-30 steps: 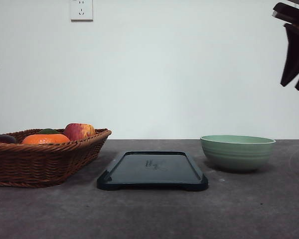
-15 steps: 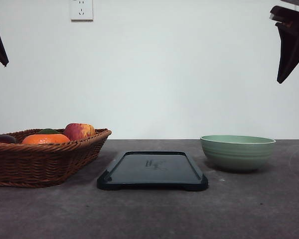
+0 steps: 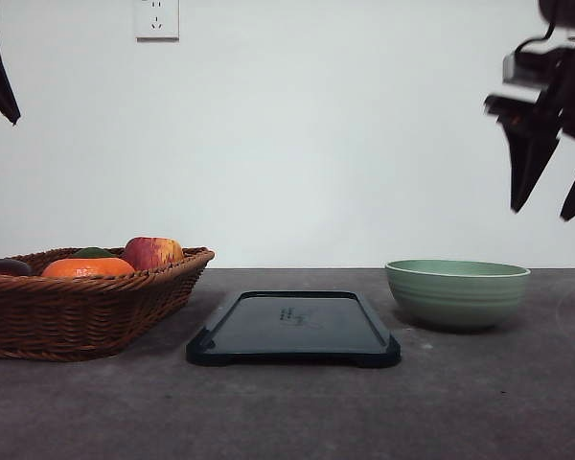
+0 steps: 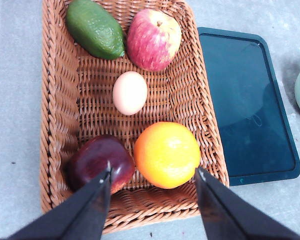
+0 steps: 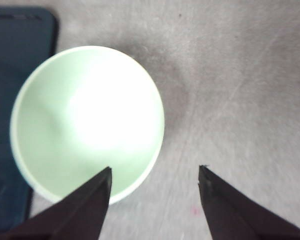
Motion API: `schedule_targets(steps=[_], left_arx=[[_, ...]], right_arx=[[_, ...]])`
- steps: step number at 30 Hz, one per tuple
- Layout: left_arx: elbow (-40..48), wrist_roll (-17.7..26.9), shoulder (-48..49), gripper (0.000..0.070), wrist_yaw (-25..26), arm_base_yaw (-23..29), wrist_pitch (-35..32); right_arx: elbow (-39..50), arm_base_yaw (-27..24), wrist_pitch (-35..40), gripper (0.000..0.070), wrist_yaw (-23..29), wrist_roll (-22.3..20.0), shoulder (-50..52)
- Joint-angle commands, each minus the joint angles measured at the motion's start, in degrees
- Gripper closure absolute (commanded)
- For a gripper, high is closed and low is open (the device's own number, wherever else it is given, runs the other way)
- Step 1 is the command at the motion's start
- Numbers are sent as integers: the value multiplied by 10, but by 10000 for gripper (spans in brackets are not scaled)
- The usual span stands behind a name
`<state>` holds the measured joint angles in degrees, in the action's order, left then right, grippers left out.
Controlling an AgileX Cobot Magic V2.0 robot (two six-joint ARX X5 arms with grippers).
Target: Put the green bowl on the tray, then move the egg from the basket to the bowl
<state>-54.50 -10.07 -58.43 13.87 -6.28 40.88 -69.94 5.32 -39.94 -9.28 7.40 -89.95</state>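
Right gripper (image 3: pixel 548 206) hangs high above the right side of the tabletop (image 3: pixel 287 412), fingers spread wide, holding nothing and touching nothing; its wrist view places one fingertip over the near rim of the green bowl (image 5: pixel 87 122) and the other over bare tabletop. Left gripper (image 4: pixel 152 177) is likewise spread wide and empty, poised above the near end of the basket (image 4: pixel 55 125), clear of its contents. The tray (image 3: pixel 294 328), dark with a low rim, lies flat and bare at centre, nearest the front camera. The green bowl, pale sage with faint ridges, stands upright and empty just right of the tray, not on it. The basket sits left of the tray. The left wrist view shows the egg (image 4: pixel 130 92) lying in the basket's middle, between a red apple (image 4: pixel 154 39) and an orange (image 4: pixel 167 155), with a dark red fruit (image 4: pixel 99 161) and a green fruit (image 4: pixel 95 29) alongside; from the front, the basket wall hides the egg.
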Motion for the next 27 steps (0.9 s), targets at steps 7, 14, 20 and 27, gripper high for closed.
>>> schedule_targets(steps=[7, 14, 20, 27], left_arx=[[-15, 6, -4, 385, 2, -1, -17], [-15, 6, -4, 385, 2, -1, -19], [-15, 6, -4, 385, 2, -1, -19], [-15, 6, -4, 385, 2, -1, -19]], right_arx=[[-49, 0, 9, 445, -4, -22, -87], [-51, 0, 17, 449, -13, -23, -129], [-51, 0, 19, 700, -14, -29, -138], [-79, 0, -40, 700, -13, -29, -138]])
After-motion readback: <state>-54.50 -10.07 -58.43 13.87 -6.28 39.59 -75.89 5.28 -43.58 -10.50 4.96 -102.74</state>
